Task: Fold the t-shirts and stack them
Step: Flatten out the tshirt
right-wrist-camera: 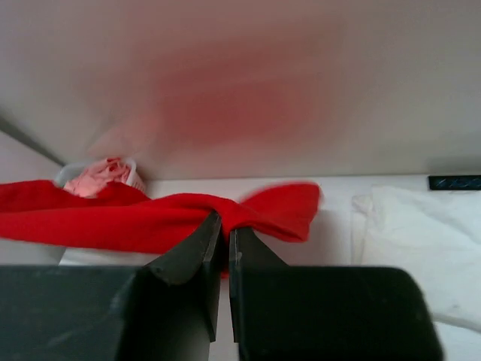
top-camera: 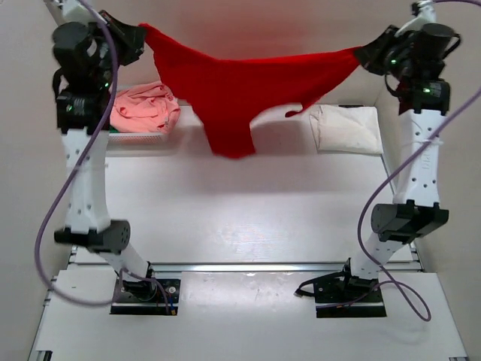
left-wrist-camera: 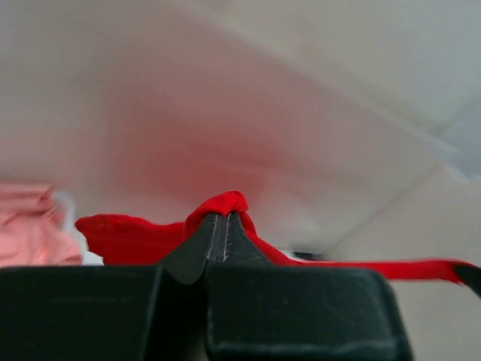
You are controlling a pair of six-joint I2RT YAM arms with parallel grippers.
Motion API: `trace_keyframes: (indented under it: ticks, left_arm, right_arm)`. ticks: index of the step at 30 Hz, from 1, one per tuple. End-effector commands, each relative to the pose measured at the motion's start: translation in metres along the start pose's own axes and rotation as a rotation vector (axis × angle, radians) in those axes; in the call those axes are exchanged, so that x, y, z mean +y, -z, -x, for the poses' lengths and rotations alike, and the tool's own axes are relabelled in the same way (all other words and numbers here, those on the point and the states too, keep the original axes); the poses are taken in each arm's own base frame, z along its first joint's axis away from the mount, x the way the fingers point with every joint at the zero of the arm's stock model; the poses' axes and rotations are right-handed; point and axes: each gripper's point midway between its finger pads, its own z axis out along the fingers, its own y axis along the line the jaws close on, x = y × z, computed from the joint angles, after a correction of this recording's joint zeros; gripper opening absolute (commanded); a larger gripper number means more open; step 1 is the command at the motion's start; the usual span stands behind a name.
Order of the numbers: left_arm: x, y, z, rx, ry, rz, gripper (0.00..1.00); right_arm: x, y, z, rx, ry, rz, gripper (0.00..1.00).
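The bright red t-shirt (top-camera: 240,94) hangs stretched in the air between both grippers, sagging to a point over the far middle of the table. My left gripper (top-camera: 141,36) is shut on its left end, seen in the left wrist view (left-wrist-camera: 222,216) with red cloth (left-wrist-camera: 218,203) bunched at the tips. My right gripper (top-camera: 367,56) is shut on its right end (right-wrist-camera: 225,222); the red cloth (right-wrist-camera: 113,218) runs left from the jaws. The salmon-pink t-shirt (top-camera: 146,109) lies crumpled in the basket at far left. The cream-white t-shirt (top-camera: 346,129) lies folded at far right. The green one shows only as a sliver under the pink.
A white plastic mesh basket (top-camera: 139,134) stands at the far left under the pink shirt. The white table (top-camera: 240,218) spreads below the hanging shirt. Both arm bases sit at the near edge, with cables looping beside them. A pale wall is behind.
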Motion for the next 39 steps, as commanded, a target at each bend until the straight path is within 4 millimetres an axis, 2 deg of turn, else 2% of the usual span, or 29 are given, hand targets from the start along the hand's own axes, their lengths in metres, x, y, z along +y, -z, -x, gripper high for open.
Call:
trace_keyframes:
  ticks: [1, 2, 5, 7, 8, 9, 11, 13, 14, 17, 19, 20, 21, 26, 28, 31, 33, 35, 37, 39]
  left_arm:
    - [-0.051, 0.057, 0.046, -0.122, -0.021, -0.124, 0.0]
    - [-0.053, 0.061, 0.048, -0.127, -0.023, -0.128, 0.0]
    - [-0.066, 0.081, 0.065, -0.172, -0.023, -0.166, 0.0]
    - [-0.072, 0.092, 0.076, -0.203, -0.017, -0.185, 0.0]
    - [-0.078, 0.1, 0.085, -0.228, -0.014, -0.203, 0.0]
    - [-0.082, 0.105, 0.089, -0.238, -0.011, -0.213, 0.0]
    - [-0.084, 0.107, 0.089, -0.237, -0.006, -0.225, 0.0]
    - [-0.079, 0.098, 0.076, -0.203, -0.001, -0.217, 0.0]
    - [-0.076, 0.093, 0.07, -0.185, 0.002, -0.214, 0.0]
    - [-0.066, 0.074, 0.046, -0.118, 0.002, -0.189, 0.0]
    - [-0.055, 0.059, 0.029, -0.073, -0.001, -0.159, 0.0]
    - [-0.054, 0.058, 0.028, -0.071, -0.006, -0.156, 0.0]
    - [-0.048, 0.051, 0.022, -0.061, -0.018, -0.142, 0.0]
    - [-0.02, 0.007, -0.007, 0.004, -0.049, -0.078, 0.0]
    - [-0.016, -0.007, -0.007, -0.003, -0.064, -0.071, 0.0]
    - [-0.001, -0.035, -0.015, -0.005, -0.085, -0.043, 0.0]
    - [0.002, -0.047, -0.018, -0.018, -0.091, -0.044, 0.0]
    - [0.004, -0.06, -0.014, -0.06, -0.096, -0.053, 0.0]
    - [0.002, -0.068, -0.003, -0.11, -0.091, -0.07, 0.0]
    - [-0.006, -0.065, 0.018, -0.169, -0.083, -0.098, 0.0]
  right_arm:
    - [0.01, 0.029, 0.026, -0.068, 0.085, 0.003, 0.0]
    - [0.01, 0.035, 0.027, -0.076, 0.11, -0.022, 0.0]
    - [0.027, 0.072, 0.033, -0.118, 0.188, 0.014, 0.0]
    - [0.027, 0.096, 0.035, -0.14, 0.202, 0.011, 0.01]
    - [0.03, 0.115, 0.038, -0.148, 0.209, 0.011, 0.0]
    - [0.028, 0.124, 0.039, -0.152, 0.211, 0.003, 0.0]
    - [0.038, 0.134, 0.029, -0.133, 0.222, 0.016, 0.0]
    - [0.049, 0.134, 0.025, -0.125, 0.245, 0.029, 0.0]
    - [0.055, 0.131, 0.022, -0.115, 0.242, 0.042, 0.0]
    - [0.053, 0.112, 0.013, -0.067, 0.211, 0.06, 0.0]
    - [0.058, 0.09, 0.003, -0.039, 0.224, 0.064, 0.0]
    - [0.06, 0.089, 0.002, -0.039, 0.228, 0.068, 0.0]
    - [0.063, 0.079, -0.002, -0.026, 0.229, 0.08, 0.0]
    - [0.048, 0.034, -0.016, 0.013, 0.239, 0.067, 0.0]
    - [0.046, 0.014, -0.026, 0.033, 0.239, 0.072, 0.01]
    - [0.037, -0.017, -0.026, 0.024, 0.261, 0.061, 0.0]
    - [0.035, -0.033, -0.023, 0.004, 0.259, 0.073, 0.0]
    - [0.023, -0.056, -0.022, -0.004, 0.225, 0.077, 0.0]
    - [0.03, -0.058, 0.008, -0.078, 0.161, 0.138, 0.0]
    - [0.034, -0.06, 0.021, -0.118, 0.14, 0.169, 0.0]
